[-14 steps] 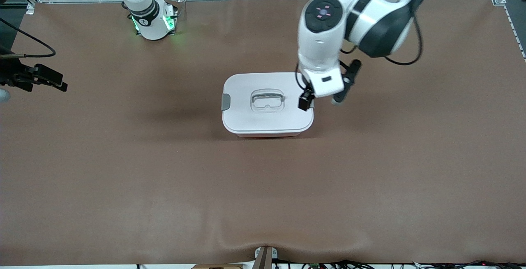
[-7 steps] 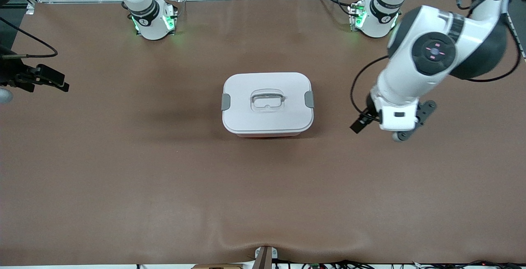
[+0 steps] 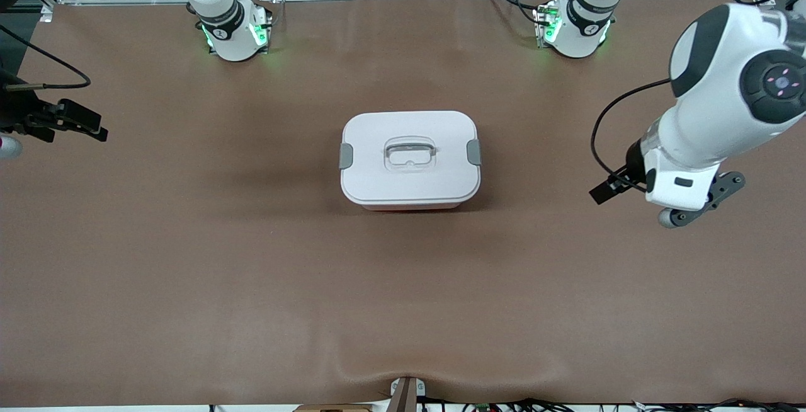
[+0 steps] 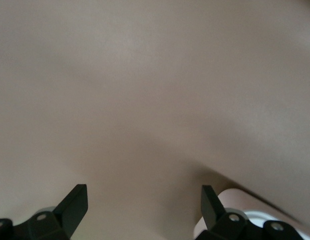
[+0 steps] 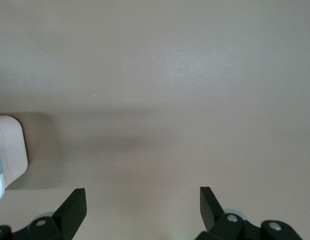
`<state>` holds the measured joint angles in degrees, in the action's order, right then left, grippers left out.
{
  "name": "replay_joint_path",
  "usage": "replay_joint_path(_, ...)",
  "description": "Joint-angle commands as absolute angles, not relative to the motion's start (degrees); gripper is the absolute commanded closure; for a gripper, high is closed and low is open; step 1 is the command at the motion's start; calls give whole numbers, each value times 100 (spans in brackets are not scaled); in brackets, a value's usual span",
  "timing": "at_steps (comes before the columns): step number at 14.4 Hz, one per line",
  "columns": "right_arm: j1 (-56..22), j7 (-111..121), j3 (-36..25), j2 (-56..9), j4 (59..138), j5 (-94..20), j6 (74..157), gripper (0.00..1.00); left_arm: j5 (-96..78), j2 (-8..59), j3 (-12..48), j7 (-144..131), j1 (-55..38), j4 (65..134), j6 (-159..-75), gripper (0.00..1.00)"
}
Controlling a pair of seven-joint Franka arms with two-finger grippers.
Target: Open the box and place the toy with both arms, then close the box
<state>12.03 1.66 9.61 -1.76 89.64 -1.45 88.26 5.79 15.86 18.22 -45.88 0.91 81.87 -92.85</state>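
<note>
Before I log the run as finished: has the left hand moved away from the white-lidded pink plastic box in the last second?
Yes. The left hand was high above the box's grey clip; it now hangs open over bare table toward the left arm's end, well clear of the box.

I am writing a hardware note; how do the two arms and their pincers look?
Both arms are white with black joint bands. The left arm has a round black cap with pink marks and a black cable. Bases glow green. The left pincer and right pincer have black fingers.
</note>
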Motion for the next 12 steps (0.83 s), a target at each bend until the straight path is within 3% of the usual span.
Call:
replay_joint_path(1,1195,105,958,-149,8965,-229,8842,0,413,1083,1627,-3931,97,8489,-9141,0)
replay_joint_path(9,1230,105,958,-149,8974,-229,8798,0,404,-245,792,-1593,26,9614,-9132,0)
replay_joint_path(12,1301,88,941,-149,8956,-237,8780,0,378,-395,703,-1354,61,9730,-9114,0)
